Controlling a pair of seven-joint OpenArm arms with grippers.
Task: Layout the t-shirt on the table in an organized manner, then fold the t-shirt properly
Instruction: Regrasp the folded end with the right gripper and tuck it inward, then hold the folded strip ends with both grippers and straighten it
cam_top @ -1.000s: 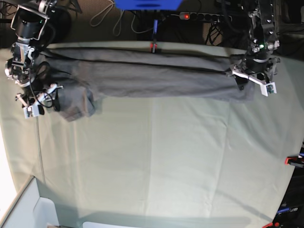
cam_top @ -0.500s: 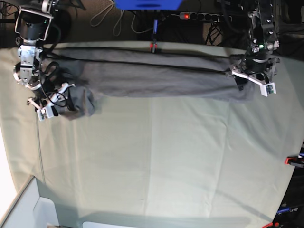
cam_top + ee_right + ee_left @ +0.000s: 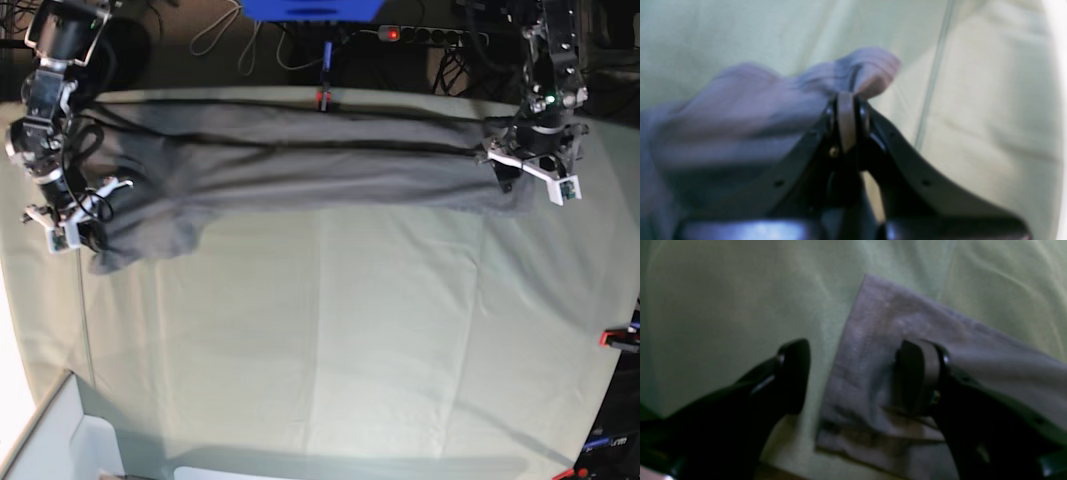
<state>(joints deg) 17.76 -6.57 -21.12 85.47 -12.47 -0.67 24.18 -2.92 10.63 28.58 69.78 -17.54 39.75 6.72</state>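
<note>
In the base view, the right tool (image 3: pixel 68 225) is sitting at about 9 o'clock, near the counter's (image 3: pixel 350 330) left edge, and it is pinching the shirt (image 3: pixel 300 165). The right wrist view is showing this tool's (image 3: pixel 847 110) jaws pressed together on a bunched fold of the shirt (image 3: pixel 750 100), with a rounded lip of grey cloth poking up just past the tips toward 12 o'clock. That view is blurring, so finer detail of the fold cannot be told.

The shirt is lying as a long grey band across the far part of the counter, running from 10 o'clock to 2 o'clock. Its left end is sagging down toward 8 o'clock, where a loose flap is resting on the green cloth just beside the right tool. Long dark creases are running along the band. A red clamp (image 3: pixel 322 98) is sitting at 12 o'clock on the counter's far edge, touching the shirt's upper border.

The left tool (image 3: pixel 535 165) is hanging at 2 o'clock, over the shirt's right end. In the left wrist view, this tool (image 3: pixel 853 376) is standing spread, holding nothing: one finger (image 3: pixel 794 373) is over bare green counter (image 3: pixel 723 306), the other finger (image 3: pixel 917 373) is over the shirt (image 3: pixel 873 340). The shirt's squared corner is pointing toward 12 o'clock, and its straight edge is running between the two fingers.
</note>
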